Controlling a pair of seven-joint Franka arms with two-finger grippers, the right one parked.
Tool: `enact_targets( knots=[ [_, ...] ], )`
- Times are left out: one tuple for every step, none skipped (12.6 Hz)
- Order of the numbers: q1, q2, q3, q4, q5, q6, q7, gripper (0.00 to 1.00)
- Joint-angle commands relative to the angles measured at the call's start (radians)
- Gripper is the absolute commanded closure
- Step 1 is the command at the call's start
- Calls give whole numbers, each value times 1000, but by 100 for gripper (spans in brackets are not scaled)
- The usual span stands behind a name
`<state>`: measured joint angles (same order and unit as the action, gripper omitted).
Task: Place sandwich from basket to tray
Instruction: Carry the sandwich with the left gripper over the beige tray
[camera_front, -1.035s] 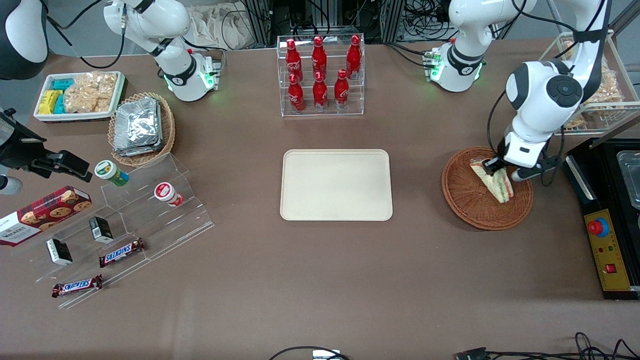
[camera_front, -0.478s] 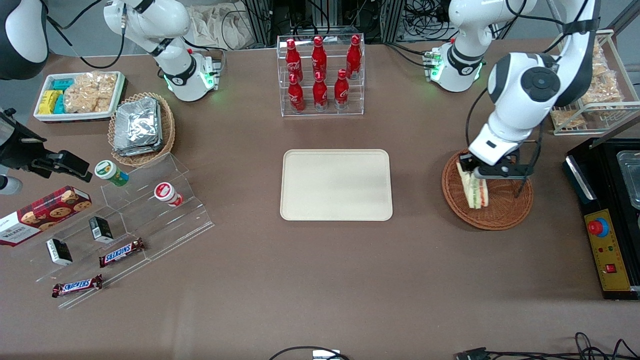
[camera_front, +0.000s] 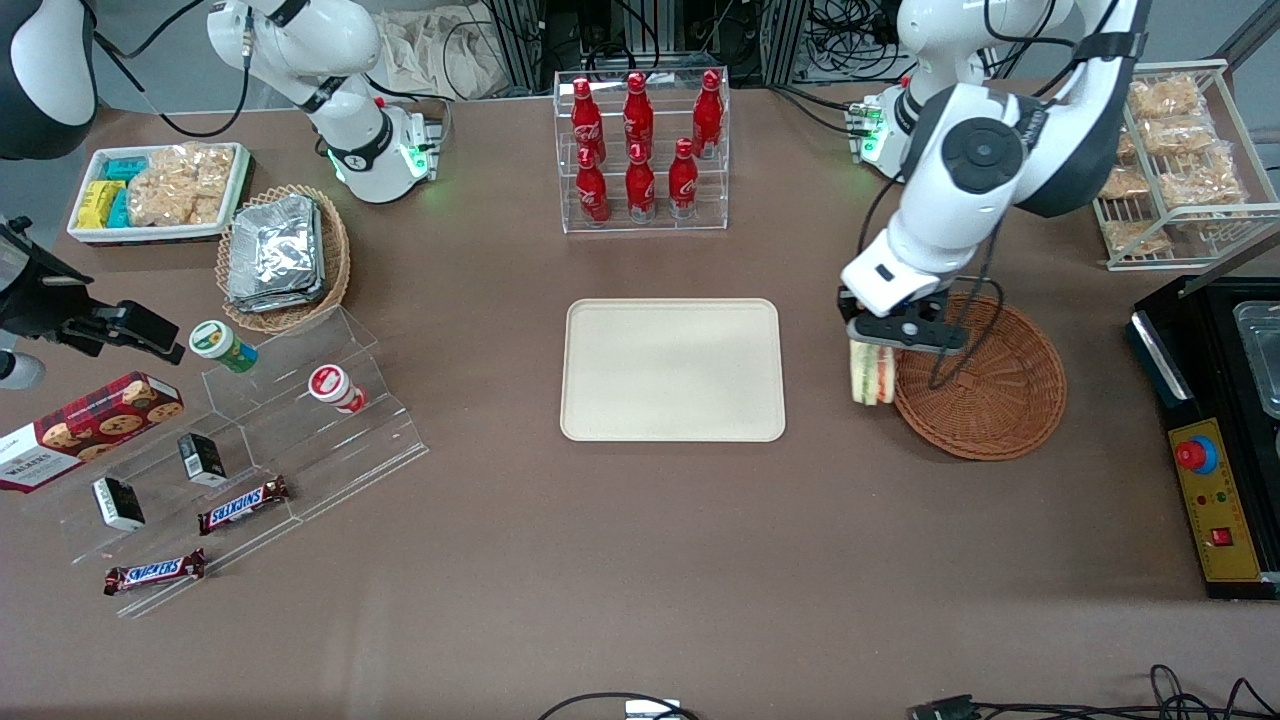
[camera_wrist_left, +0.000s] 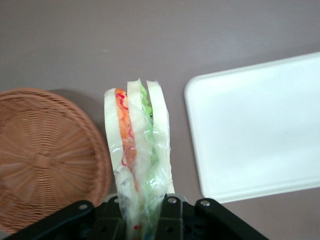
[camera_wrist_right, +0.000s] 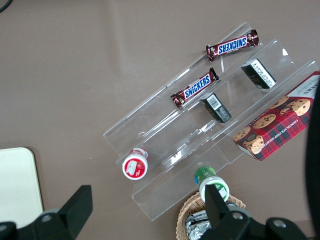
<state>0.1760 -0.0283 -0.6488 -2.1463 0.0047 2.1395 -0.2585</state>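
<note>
One sandwich (camera_front: 871, 374) hangs clamped in the gripper (camera_front: 880, 340), now clear of the basket (camera_front: 990, 400) rim and above bare table between basket and tray (camera_front: 672, 370). A second ago it lay inside the basket, so lifting is done; carrying over to the tray and releasing remain.

- Sandwich (camera_front: 871, 373): pale bread layered with orange-red and green filling
- Basket (camera_front: 990, 400): reddish-brown woven wicker
- Tray (camera_front: 671, 369): plain cream-beige
- Table (camera_front: 640, 560): brown
- Gripper (camera_front: 893, 332): black, on a white arm
</note>
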Motion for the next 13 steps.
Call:
enact_targets(
  knots=[
    [8, 77, -110, 36, 11, 41, -120, 86],
    [8, 105, -136, 34, 11, 81, -148, 86],
    [2, 134, -159, 32, 12, 117, -166, 86],
    [-25, 157, -161, 26, 18, 143, -186, 86],
    [-48, 178, -161, 20, 49, 167, -208, 86],
    [-53, 221, -161, 17, 102, 190, -250, 86],
    [-71, 266, -161, 19, 168, 207, -307, 86],
    [-94, 312, -161, 20, 251, 215, -380, 86],
    [-99, 364, -161, 25, 341, 230, -457, 86],
    [-101, 407, -161, 25, 413, 258, -523, 86],
    [-108, 442, -161, 26, 469, 275, -574, 86],
    [-122, 470, -157, 26, 516, 281, -606, 86],
    [-122, 499, -155, 28, 555, 289, -631, 86]
  ],
)
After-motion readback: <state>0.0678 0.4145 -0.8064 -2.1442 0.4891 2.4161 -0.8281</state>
